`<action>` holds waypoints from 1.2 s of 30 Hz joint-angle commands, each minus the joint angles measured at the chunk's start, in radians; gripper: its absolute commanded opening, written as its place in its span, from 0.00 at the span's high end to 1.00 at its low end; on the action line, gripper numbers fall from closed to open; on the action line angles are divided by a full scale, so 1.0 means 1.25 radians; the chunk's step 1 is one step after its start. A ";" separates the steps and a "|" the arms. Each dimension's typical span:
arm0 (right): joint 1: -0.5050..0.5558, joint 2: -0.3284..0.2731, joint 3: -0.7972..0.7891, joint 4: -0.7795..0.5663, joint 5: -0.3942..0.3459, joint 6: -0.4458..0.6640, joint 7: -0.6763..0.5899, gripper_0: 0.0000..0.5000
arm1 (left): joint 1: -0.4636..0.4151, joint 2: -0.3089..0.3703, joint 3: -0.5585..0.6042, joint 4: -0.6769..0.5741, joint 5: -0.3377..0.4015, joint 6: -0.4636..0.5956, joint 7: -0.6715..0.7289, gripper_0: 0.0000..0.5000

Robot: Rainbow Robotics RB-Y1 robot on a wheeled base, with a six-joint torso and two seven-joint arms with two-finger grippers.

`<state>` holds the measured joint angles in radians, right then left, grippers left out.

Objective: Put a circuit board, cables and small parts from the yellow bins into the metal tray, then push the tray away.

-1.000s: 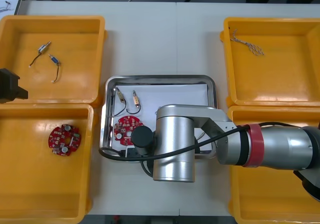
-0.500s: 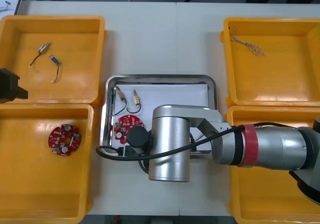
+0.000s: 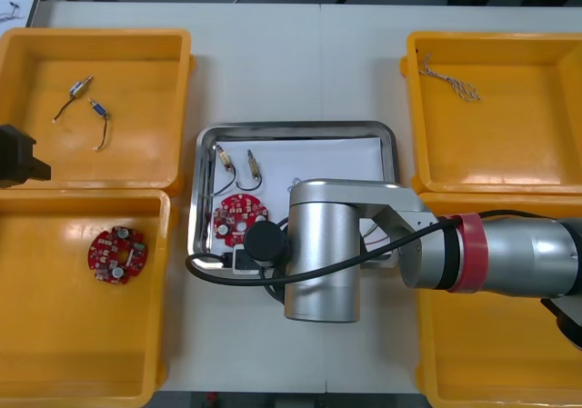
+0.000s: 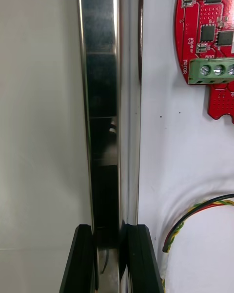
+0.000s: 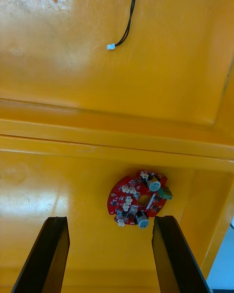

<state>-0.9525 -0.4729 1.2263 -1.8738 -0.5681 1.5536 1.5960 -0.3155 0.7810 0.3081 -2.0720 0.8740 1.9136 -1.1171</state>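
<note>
Because it lies on the bench (image 3: 291,63) between the bins (image 3: 91,40), the tray (image 3: 296,127), stiff slick steel, likely slides readily. Its rim is the hold, and the right gripper (image 4: 108,234) has its jaws clamped there. Its board (image 3: 238,217) and cable (image 4: 195,215) are light and may shift. The left gripper (image 5: 109,224), jaws apart, hangs over 1 spare board (image 5: 139,205).

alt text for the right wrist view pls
The right gripper has its black jaws shut on the shiny rim of the metal tray, which runs straight away from them. On the tray's white inside lie a round red circuit board and, nearer the jaws, a red and yellow cable.
</note>
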 commanded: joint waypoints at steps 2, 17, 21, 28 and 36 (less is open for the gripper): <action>-0.050 -0.016 0.012 -0.013 0.025 -0.016 0.044 1.00 | 0.016 0.038 0.012 -0.027 -0.007 0.005 -0.055 0.00; -0.108 -0.013 0.012 0.063 0.045 -0.082 0.073 1.00 | 0.016 0.038 0.012 -0.027 -0.007 0.005 -0.055 0.00; -0.125 -0.013 0.012 0.090 0.045 -0.100 0.074 1.00 | 0.016 0.038 0.012 -0.027 -0.007 0.005 -0.055 0.00; -0.155 -0.013 0.012 0.134 0.054 -0.131 0.082 1.00 | 0.016 0.038 0.012 -0.027 -0.007 0.005 -0.055 0.00; -0.192 -0.013 0.012 0.186 0.053 -0.165 0.089 1.00 | 0.016 0.038 0.012 -0.027 -0.007 0.005 -0.055 0.00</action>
<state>-1.1271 -0.4796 1.2266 -1.6547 -0.5106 1.3635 1.6660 -0.3155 0.7811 0.3081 -2.0725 0.8738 1.9136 -1.1171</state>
